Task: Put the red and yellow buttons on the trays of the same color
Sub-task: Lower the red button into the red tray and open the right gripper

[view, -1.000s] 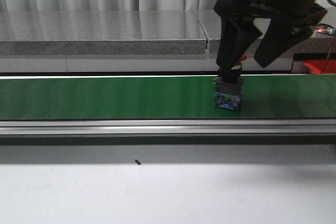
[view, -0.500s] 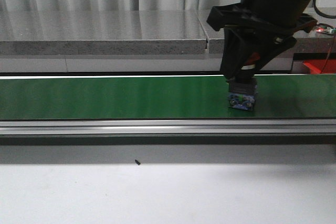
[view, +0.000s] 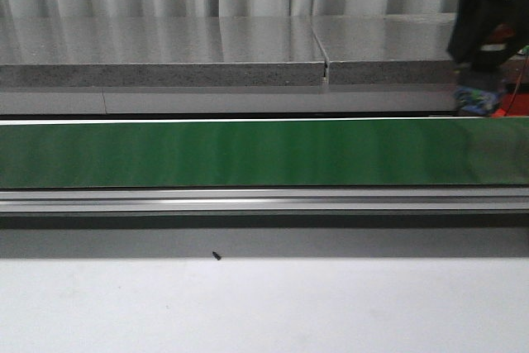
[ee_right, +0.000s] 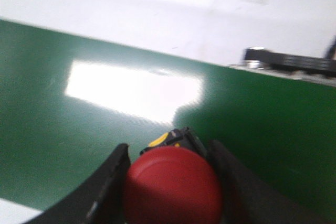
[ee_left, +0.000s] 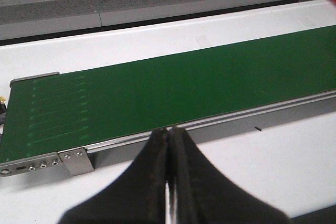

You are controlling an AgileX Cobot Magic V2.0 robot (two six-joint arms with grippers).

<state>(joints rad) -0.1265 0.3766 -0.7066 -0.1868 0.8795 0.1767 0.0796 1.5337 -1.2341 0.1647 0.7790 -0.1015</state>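
- At the lower centre of the right wrist view, the right gripper (ee_right: 170, 182) has its two dark fingers (ee_right: 107, 184) closed against the sides of one red button (ee_right: 172, 192), held above the green belt (ee_right: 79, 124).
- In the front view that same gripper (view: 483, 47) sits at the upper right corner, partly cut by the frame edge; the button (view: 478, 98) shows there only as a red cap and a bluish base, blurred, above the belt's far edge.
- The left gripper (ee_left: 169, 182) appears in the left wrist view alone, jaws pressed together on nothing, at the bottom centre.
- One belt (view: 231, 153) runs the full width of the front view; its near rail (view: 248, 201) borders the white table (view: 264, 303).
- The left wrist view shows the belt's end bracket (ee_left: 73, 160), hidden from the front camera.
- One small dark speck (view: 216, 255) lies on the table.
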